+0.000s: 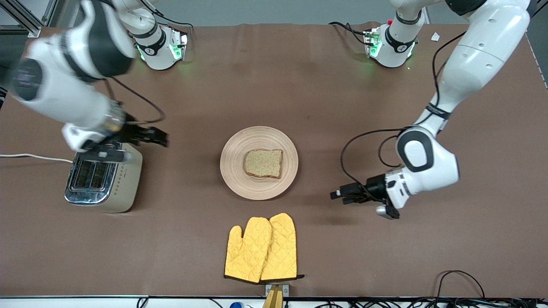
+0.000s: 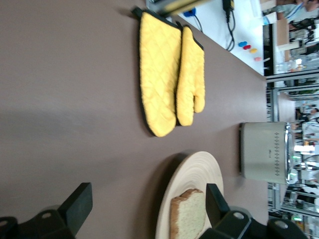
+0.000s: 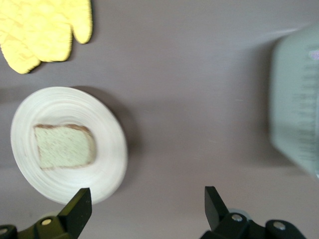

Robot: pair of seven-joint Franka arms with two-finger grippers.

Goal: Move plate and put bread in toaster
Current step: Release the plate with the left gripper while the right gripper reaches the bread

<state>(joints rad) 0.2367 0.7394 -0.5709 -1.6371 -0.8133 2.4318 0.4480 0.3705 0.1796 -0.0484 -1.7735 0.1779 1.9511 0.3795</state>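
The round wooden plate [image 1: 238, 147] lies mid-table with the slice of brown bread [image 1: 263, 163] flat on it. The toaster [image 1: 102, 179] stands toward the right arm's end, both slots empty. My left gripper [image 1: 338, 196] is low over the table beside the plate, on the left arm's side, open and holding nothing. In the left wrist view the plate [image 2: 197, 174] and bread [image 2: 188, 218] sit just off one fingertip of the left gripper [image 2: 148, 196]. My right gripper [image 1: 160, 137] hangs open and empty beside the toaster's top, and its wrist view shows plate [image 3: 107, 164], bread [image 3: 65, 147] and toaster [image 3: 299, 114].
A pair of yellow oven mitts [image 1: 262, 249] lies nearer the front camera than the plate, close to the table's front edge. The toaster's white cord [image 1: 34, 157] runs off the right arm's end of the table. Cables trail along the front edge.
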